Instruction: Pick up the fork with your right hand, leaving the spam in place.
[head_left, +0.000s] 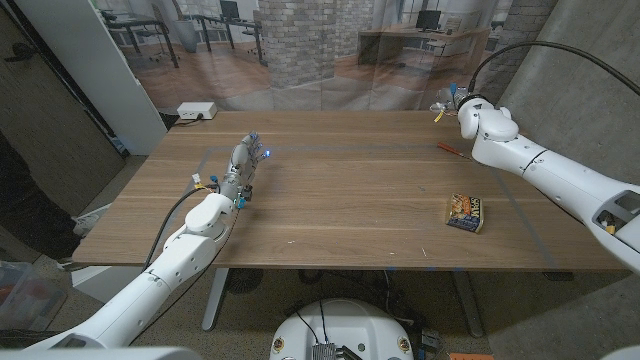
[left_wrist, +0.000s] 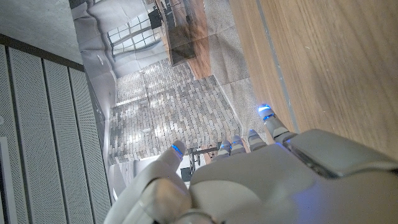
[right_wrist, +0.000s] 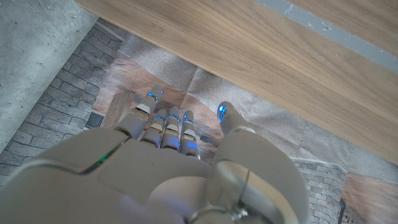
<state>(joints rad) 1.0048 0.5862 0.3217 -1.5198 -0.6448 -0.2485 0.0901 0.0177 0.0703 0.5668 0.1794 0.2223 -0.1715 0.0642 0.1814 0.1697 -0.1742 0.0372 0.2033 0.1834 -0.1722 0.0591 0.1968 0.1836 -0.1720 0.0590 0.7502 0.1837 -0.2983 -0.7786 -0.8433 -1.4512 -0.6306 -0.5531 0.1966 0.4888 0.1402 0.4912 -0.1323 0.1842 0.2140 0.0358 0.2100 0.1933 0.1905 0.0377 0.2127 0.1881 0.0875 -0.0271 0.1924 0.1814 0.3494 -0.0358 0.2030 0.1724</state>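
Observation:
The fork (head_left: 452, 150) shows as a thin orange-red sliver lying on the wooden table (head_left: 350, 200) at the far right. The spam (head_left: 465, 212), a small tin with a yellow and blue label, lies nearer the front right. My right hand (head_left: 452, 100) hovers by the table's far edge, beyond the fork and apart from it. Its fingers (right_wrist: 168, 121) reach out side by side with the thumb set off, and nothing is in them. My left hand (head_left: 243, 165) stands on the left of the table, fingers (left_wrist: 267, 118) extended and holding nothing.
A white box (head_left: 197, 110) sits on the table's far left corner. A grey panel (head_left: 90, 70) stands at the left. Thin tape lines (head_left: 520, 205) mark the tabletop. A brick-patterned backdrop hangs behind the far edge.

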